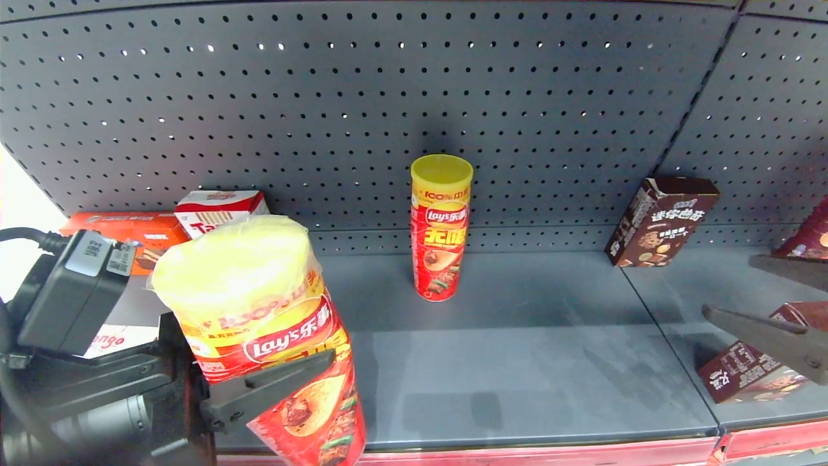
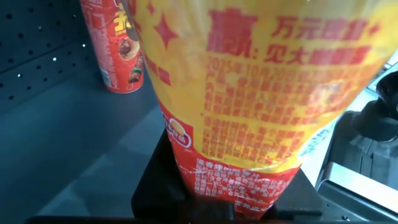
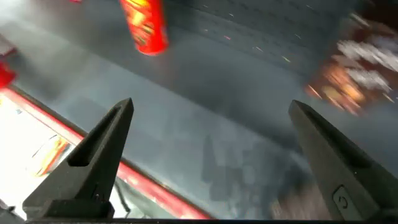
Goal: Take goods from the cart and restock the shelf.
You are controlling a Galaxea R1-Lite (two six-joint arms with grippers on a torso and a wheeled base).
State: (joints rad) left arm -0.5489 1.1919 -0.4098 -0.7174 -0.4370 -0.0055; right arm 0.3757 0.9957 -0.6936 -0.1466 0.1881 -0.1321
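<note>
Head view: held can point(image 1: 265, 323) leans leftward, perhaps, lid-up.

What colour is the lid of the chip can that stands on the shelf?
Yellow. The lid of the chip can shows best in the head view.

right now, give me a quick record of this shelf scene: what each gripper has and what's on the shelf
left gripper: shut on the held chip can, which is tilted, near the front edge of the shelf
right gripper: open, empty, over the shelf's right part
shelf can: upright, mid-shelf, near the back panel
brown box: leaning on the back panel, right of the shelf can
left boxes: orange and white, back left
</note>
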